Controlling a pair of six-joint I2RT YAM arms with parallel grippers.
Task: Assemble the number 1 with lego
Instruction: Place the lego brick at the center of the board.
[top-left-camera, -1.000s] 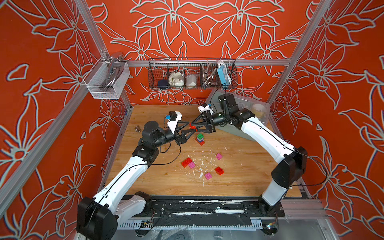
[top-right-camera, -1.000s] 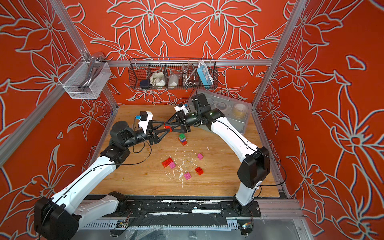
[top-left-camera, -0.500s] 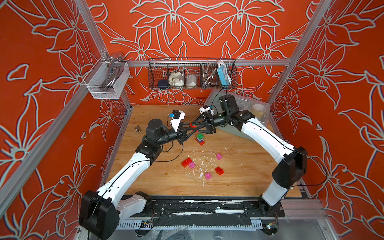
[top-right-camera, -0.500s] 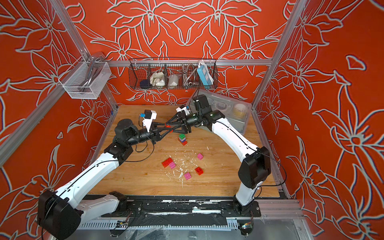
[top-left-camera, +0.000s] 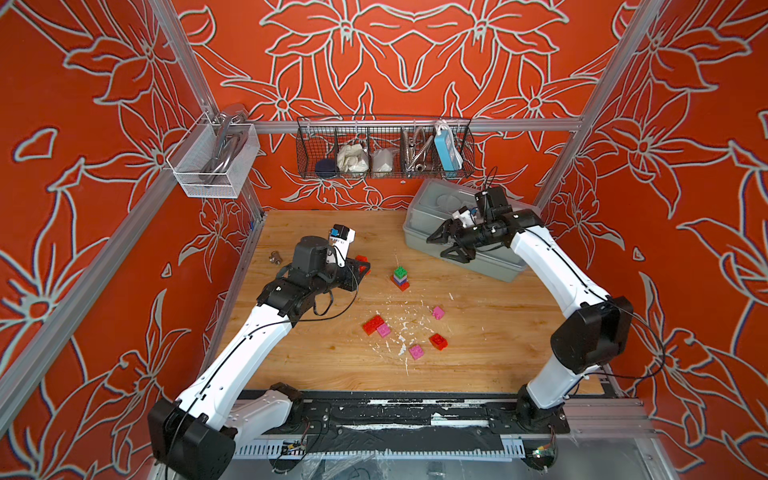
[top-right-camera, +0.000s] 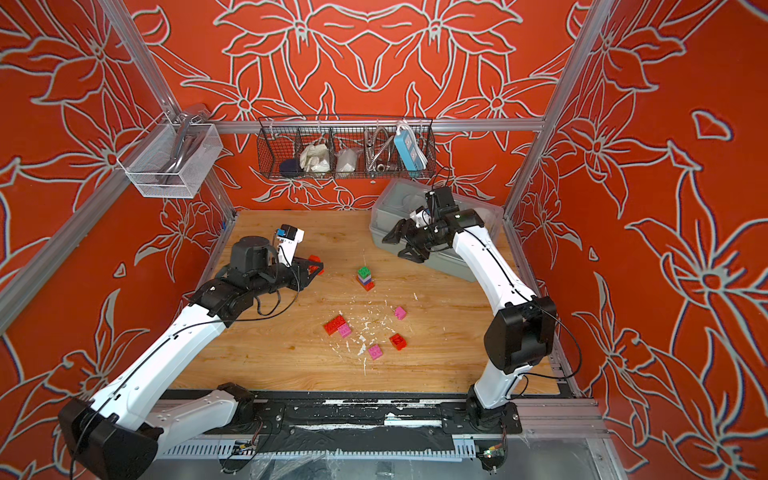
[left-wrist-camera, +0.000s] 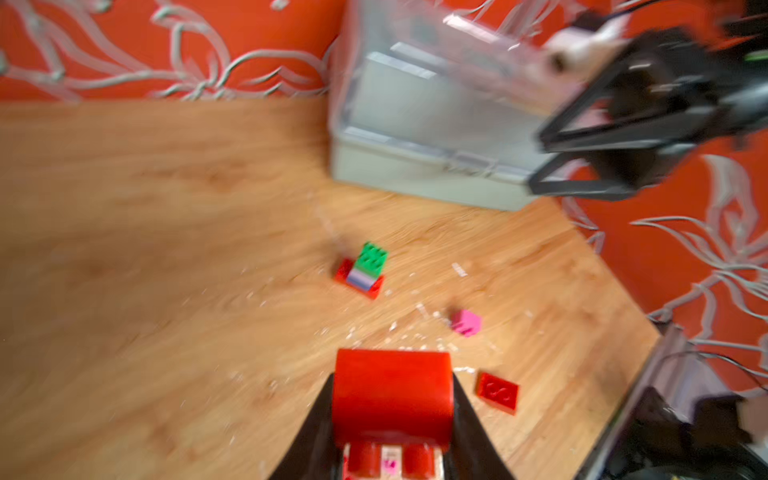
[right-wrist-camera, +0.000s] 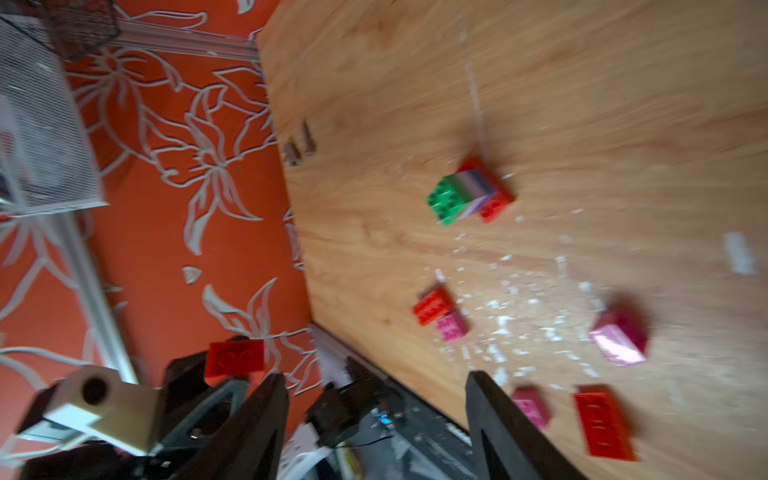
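Note:
My left gripper (top-left-camera: 360, 266) is shut on a red lego brick (top-left-camera: 362, 259), held above the table's left side; in the left wrist view that brick (left-wrist-camera: 392, 395) fills the gap between the black fingers. In both top views a small stack (top-left-camera: 400, 277) (top-right-camera: 365, 278) stands mid-table: green on top, lilac and blue under it, red at the base. My right gripper (top-left-camera: 436, 246) (right-wrist-camera: 374, 378) is open and empty, in front of the grey box. Loose on the near table are red bricks (top-left-camera: 372, 324) (top-left-camera: 438, 340) and pink bricks (top-left-camera: 383, 330) (top-left-camera: 437, 312) (top-left-camera: 416, 351).
A grey lidded box (top-left-camera: 415, 212) sits at the back right under my right arm. Metal bolts (top-left-camera: 274, 258) lie by the left wall. White crumbs (top-left-camera: 401, 332) are scattered among the loose bricks. A wire basket (top-left-camera: 384, 149) and a white mesh basket (top-left-camera: 212, 162) hang on the walls.
The grippers were tip to tip at the red brick above the stack. The left shut on it and drew back left; the right opened and withdrew to the grey box.

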